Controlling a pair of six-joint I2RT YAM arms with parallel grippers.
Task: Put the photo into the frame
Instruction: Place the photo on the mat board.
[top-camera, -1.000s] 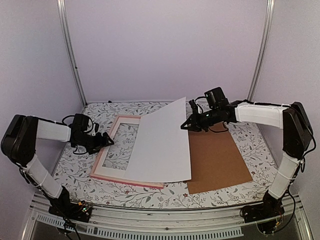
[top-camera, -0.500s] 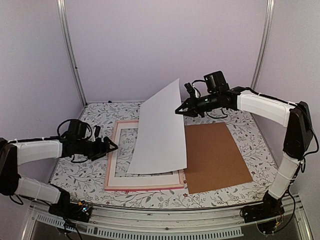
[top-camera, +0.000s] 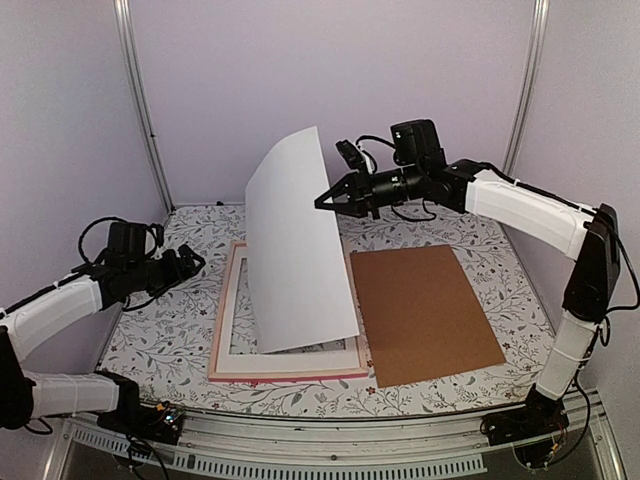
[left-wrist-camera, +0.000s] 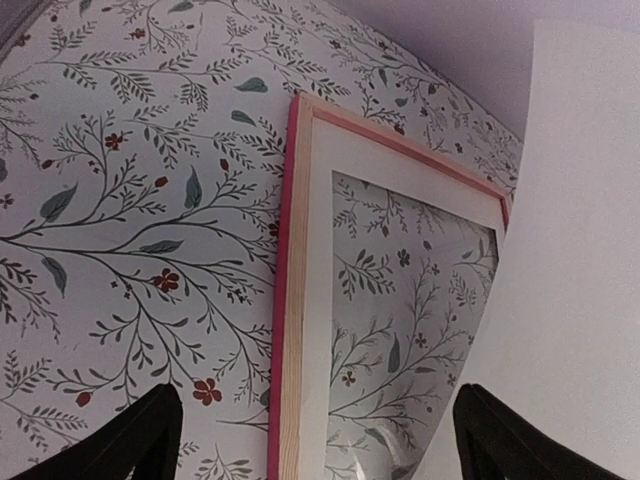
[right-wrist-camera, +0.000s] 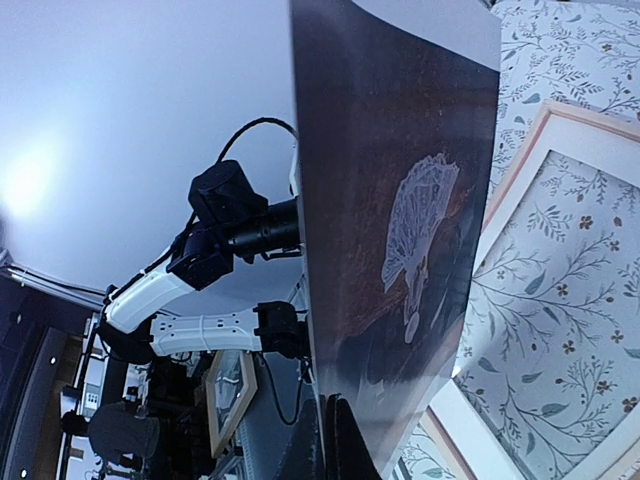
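Clearly, the photo (top-camera: 300, 240) is gripped by the right jaws over the frame (top-camera: 290, 374), not yet laid in, with the left jaws open.

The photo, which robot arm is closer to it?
Right. The right fingers pinch the photo by its edge, holding it tilted up over the frame. The left fingers hang open past the frame's left side, touching nothing.

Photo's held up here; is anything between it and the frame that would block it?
Nothing visible does. The right hand holds the photo tilted up over the frame, whose white mat is otherwise bare. The backing board lies beside it on the right; the open left hand is clear to the left.
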